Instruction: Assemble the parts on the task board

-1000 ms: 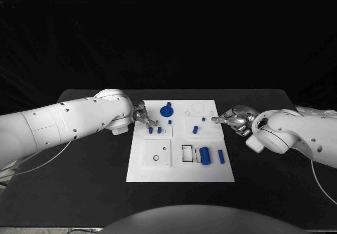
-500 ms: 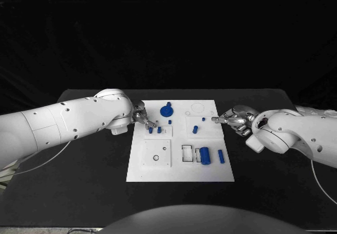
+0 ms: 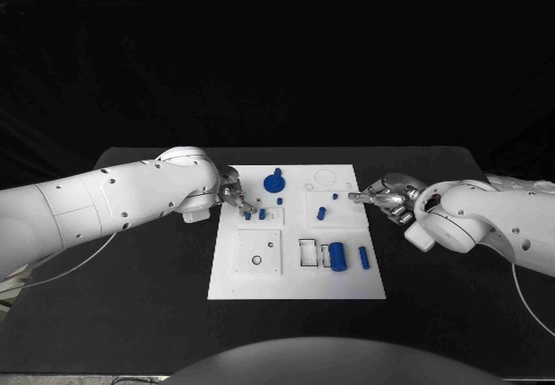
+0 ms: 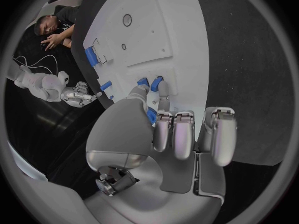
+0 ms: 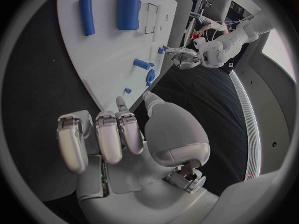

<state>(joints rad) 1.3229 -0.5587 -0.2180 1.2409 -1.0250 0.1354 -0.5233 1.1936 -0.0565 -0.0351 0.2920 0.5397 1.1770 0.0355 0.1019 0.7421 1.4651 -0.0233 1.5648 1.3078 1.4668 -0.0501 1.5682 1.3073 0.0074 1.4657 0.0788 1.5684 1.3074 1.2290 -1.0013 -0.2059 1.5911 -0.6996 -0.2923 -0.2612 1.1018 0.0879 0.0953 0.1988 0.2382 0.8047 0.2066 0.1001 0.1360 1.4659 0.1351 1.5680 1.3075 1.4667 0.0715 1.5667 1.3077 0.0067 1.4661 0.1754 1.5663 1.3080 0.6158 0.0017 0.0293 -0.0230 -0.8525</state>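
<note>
The white task board (image 3: pixel 232 281) lies mid-table. Two short blue pegs (image 3: pixel 248 214) (image 4: pixel 142 81) stand side by side in its small upper-left plate. My left hand (image 3: pixel 235 196) (image 4: pixel 156 129) hovers over them with fingers curled, thumb and one fingertip (image 4: pixel 162 92) right at the peg tops; whether it grips one is hidden. My right hand (image 3: pixel 384 197) (image 5: pixel 118 134) sits at the board's right edge, fingers curled in, holding nothing. A tiny blue piece (image 3: pixel 335 196) (image 5: pixel 127 90) lies just beyond its fingertips.
On the board also lie a round blue piece (image 3: pixel 274 182), a blue peg (image 3: pixel 322 213) (image 5: pixel 142 63), a thick blue cylinder (image 3: pixel 338 256) (image 5: pixel 129 10) and a slim blue bar (image 3: pixel 364 257) (image 5: pixel 86 15). Black table surrounds the board.
My left hand has edged toward the two pegs. The right hand and the parts have stayed put.
</note>
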